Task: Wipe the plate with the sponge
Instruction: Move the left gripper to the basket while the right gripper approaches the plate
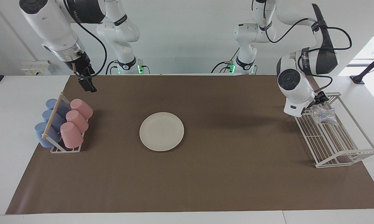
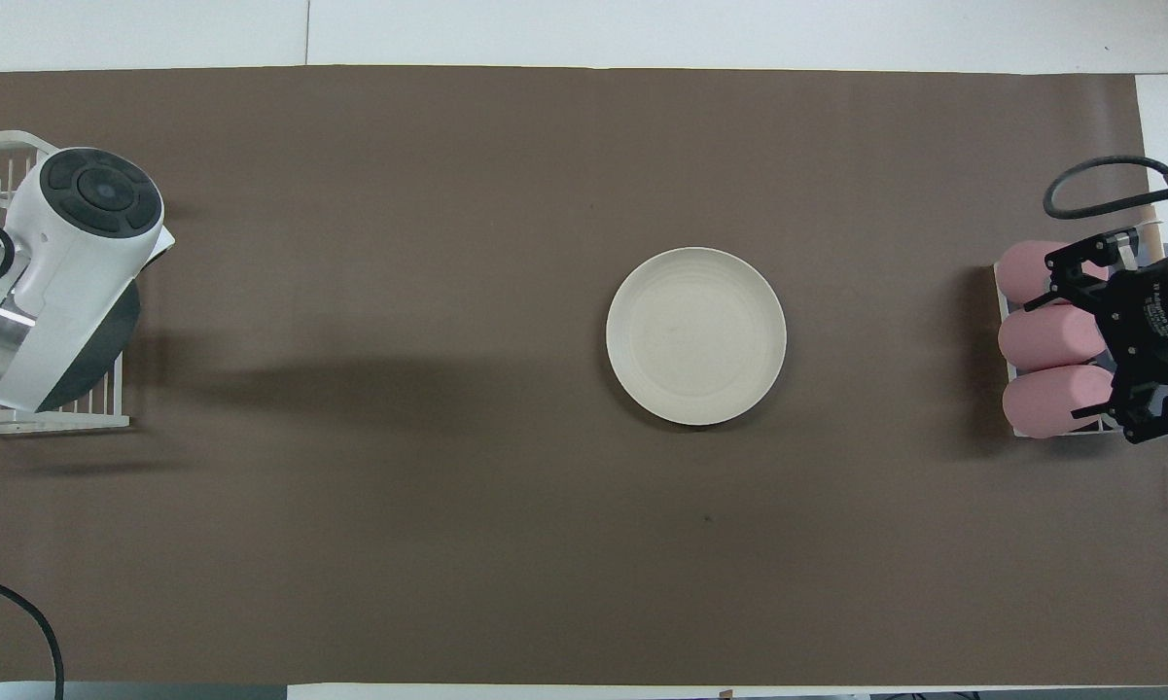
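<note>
- Silvery sponge (image 1: 324, 114): in white wire rack (image 1: 345, 146), facing view only; overhead, left arm covers it.
- Left gripper (image 1: 319, 99): at sponge, finger state cannot tell.
- Right gripper (image 1: 87, 81): over brown mat, fingers open.
- Cream plate (image 1: 161, 131): mid-table.

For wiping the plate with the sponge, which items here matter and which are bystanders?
In play:
plate, mid-mat
sponge, in the wire rack
left hand, down at the sponge

Bystanders:
pink cups and blue cups in their holder
right hand, moving in the air near the cups
</note>
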